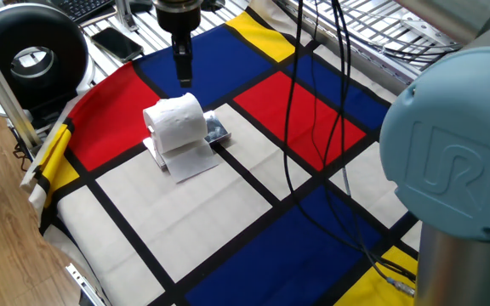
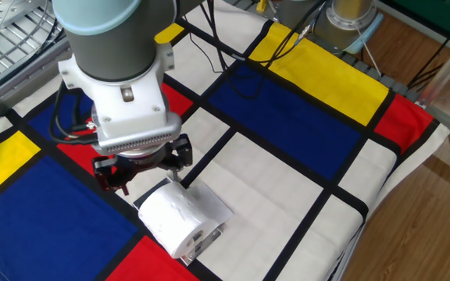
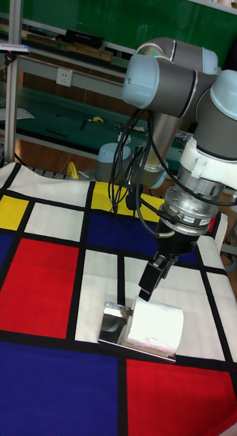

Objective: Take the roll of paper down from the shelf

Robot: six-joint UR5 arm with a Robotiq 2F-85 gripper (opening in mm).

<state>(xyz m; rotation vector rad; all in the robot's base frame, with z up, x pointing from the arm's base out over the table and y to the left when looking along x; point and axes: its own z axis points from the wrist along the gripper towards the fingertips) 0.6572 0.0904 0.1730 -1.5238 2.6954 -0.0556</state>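
The white roll of paper [image 1: 175, 121] lies on its side on the shelf [image 1: 218, 131], a small shiny metal platform on the colour-block cloth. One loose sheet [image 1: 190, 160] hangs off the front of the roll. My gripper [image 1: 183, 70] hovers just above and behind the roll, pointing down and not touching it. From the opposite side the gripper [image 2: 148, 173] shows its fingers spread apart with nothing between them, right over the roll of paper [image 2: 174, 222] and the shelf [image 2: 207, 236]. In the tall fixed view the gripper [image 3: 154, 274] hangs close above the roll of paper [image 3: 156, 328].
A black round device [image 1: 29, 54], a phone [image 1: 117, 41] and a keyboard sit beyond the cloth's far left edge. Black cables [image 1: 313, 127] hang from the arm over the red and blue squares. The cloth's edge [image 1: 45, 183] drops to the wooden floor.
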